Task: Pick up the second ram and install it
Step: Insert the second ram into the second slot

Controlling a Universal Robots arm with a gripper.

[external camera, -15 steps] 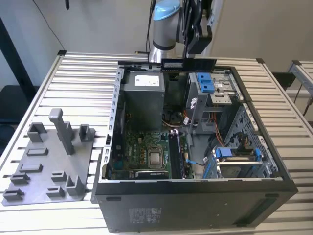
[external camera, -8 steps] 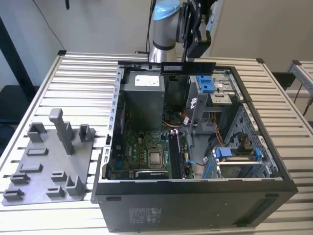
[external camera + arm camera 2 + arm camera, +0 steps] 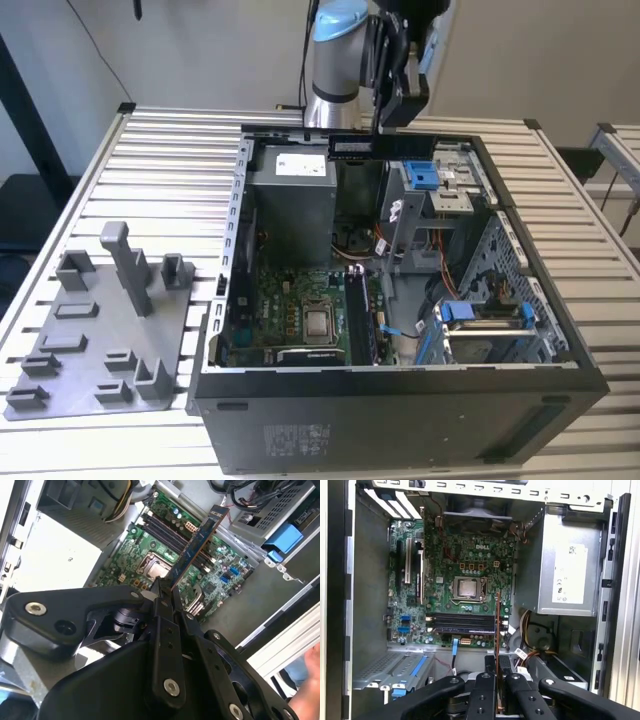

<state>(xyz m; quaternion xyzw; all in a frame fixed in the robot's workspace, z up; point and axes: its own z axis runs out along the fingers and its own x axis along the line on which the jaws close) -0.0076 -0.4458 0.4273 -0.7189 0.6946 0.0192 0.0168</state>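
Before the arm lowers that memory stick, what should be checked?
1. Grip on the second ram: ok, the gripper is shut on it.
2. Ram above the open computer case: ok.
3. The memory slots on the motherboard in sight: ok.
4. Ram parallel to the slots: not ok, it sits crosswise.
5. The blue cable clear of the slots: cannot tell.

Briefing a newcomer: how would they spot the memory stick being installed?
Find the open computer case. Above it hangs the gripper. The second ram is the thin dark strip it clamps, held in the air, not seated on the green motherboard.
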